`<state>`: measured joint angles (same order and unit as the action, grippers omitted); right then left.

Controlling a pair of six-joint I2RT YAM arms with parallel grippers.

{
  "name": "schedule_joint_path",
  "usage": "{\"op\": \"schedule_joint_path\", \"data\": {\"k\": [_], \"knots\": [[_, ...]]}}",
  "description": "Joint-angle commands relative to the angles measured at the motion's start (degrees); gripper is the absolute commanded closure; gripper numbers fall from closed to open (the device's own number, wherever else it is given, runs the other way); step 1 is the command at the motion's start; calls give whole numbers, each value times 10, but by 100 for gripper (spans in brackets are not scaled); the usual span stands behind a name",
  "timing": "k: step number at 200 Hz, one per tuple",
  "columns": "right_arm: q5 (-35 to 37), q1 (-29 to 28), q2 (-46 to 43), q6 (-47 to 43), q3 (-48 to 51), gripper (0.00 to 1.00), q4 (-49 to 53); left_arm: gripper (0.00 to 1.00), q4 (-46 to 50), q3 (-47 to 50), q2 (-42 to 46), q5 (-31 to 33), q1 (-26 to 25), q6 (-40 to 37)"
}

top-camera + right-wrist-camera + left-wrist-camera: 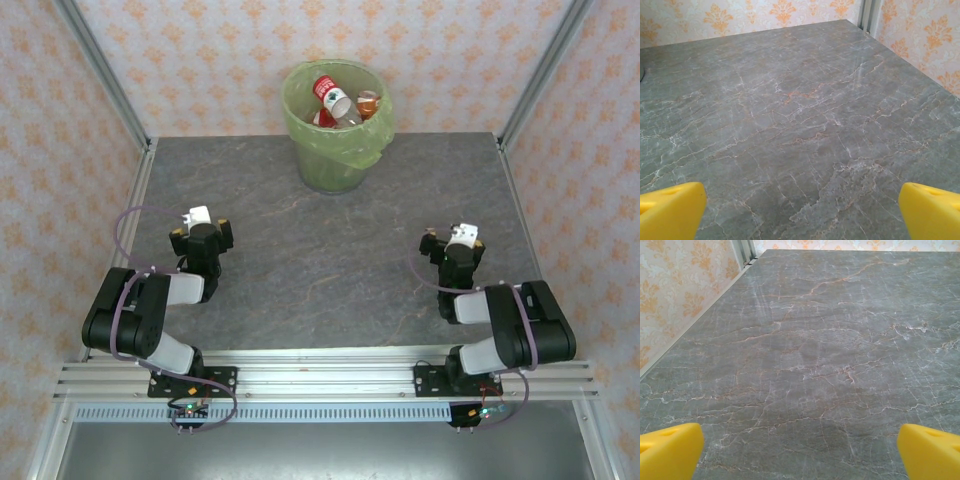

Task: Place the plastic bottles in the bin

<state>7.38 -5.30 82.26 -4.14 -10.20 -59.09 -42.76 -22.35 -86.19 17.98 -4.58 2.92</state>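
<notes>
The grey marbled table [330, 290] is carrying the green-lined bin [330, 165] at its far edge, midway between the 2 arms. At least 3 plastic bottles [330, 95] are lying inside the bin, red labels showing. The left gripper [201, 236] and the right gripper [453, 248] are hovering over the near half, well apart from the bin. Their yellow fingertips [670, 452] are standing spread wide and gripping nothing.

No text, brand name or number can be read. White marks are seen on the red label [323, 88] of a plastic bottle [335, 100] in the bin [330, 165], far ahead of the left gripper [203, 229] and the right gripper [452, 241], but they are too small to be made out.
</notes>
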Motion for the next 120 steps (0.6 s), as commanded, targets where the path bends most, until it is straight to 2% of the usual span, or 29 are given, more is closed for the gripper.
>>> {"op": "schedule_joint_path", "data": {"k": [1, 13, 29, 37, 46, 67, 74, 80, 91, 120], "knots": [[-11, 4, 41, -12, -5, 1, -88, 0, -22, -8, 6, 20, -4, -4], [5, 4, 66, -8, -28, 1, -95, 0, -22, -7, 6, 20, -4, -4], [59, 4, 38, 19, -78, 1, 48, 0, -22, -7, 7, 20, -4, -4], [91, 7, 56, 34, -101, 1, 63, 0, -22, -7, 7, 20, -4, -4], [88, 11, 65, 37, -126, 1, 99, 0, -22, -7, 7, 20, -4, -4], [53, 21, 56, 38, -120, 1, 103, 0, -22, -7, 7, 19, -4, -5], [3, 25, 56, 20, -129, 1, 116, 0, -22, -7, 7, 19, -4, -5], [-73, 32, 55, 1, -140, 1, 144, 0, -22, -6, 7, 19, -4, -5], [-126, 56, 52, 11, -134, 1, 134, 0, -22, -7, 7, 19, -4, -4], [-133, 59, 52, 11, -133, 1, 133, 0, -22, -7, 7, 19, -4, -5]]}}
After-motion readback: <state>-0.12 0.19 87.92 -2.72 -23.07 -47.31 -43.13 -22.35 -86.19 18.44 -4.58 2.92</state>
